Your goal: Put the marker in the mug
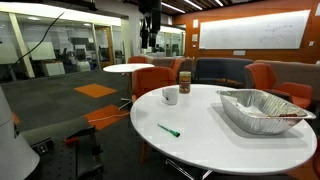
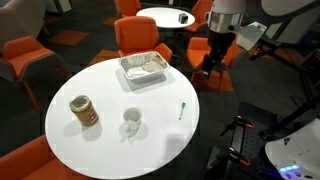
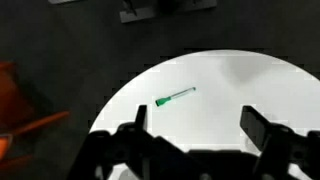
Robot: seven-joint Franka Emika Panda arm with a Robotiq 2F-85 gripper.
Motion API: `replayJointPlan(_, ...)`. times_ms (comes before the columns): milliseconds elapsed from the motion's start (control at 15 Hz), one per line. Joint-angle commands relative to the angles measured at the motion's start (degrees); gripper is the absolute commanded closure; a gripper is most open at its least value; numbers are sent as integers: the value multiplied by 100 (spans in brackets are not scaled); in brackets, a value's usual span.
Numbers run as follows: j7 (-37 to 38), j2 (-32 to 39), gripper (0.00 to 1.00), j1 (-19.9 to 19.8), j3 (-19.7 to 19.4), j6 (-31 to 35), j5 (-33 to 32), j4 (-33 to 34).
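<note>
The green marker [image 1: 169, 130] lies flat on the round white table [image 1: 215, 140], near its edge; it also shows in an exterior view [image 2: 183, 110] and in the wrist view [image 3: 175, 97]. The small white mug [image 1: 170, 96] stands upright on the table, away from the marker, and shows in an exterior view [image 2: 131, 121]. My gripper [image 3: 195, 120] is open and empty, high above the table's edge, with the marker below it and off toward one finger. In an exterior view the gripper [image 2: 213, 62] hangs beyond the table's rim.
A foil tray [image 1: 262, 108] sits on the table, also seen in an exterior view [image 2: 144, 67]. A brown jar [image 1: 184, 81] stands near the mug, also seen in an exterior view [image 2: 83, 110]. Orange chairs [image 2: 139, 36] ring the table.
</note>
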Motion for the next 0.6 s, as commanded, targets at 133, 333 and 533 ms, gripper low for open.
replayJointPlan(133, 3, 1, 0, 22, -22, -10, -6, 12)
replayJointPlan(333, 3, 1, 0, 22, -22, -10, -6, 12)
replayJointPlan(533, 953, 201, 0, -67, 70, 214, 73, 43)
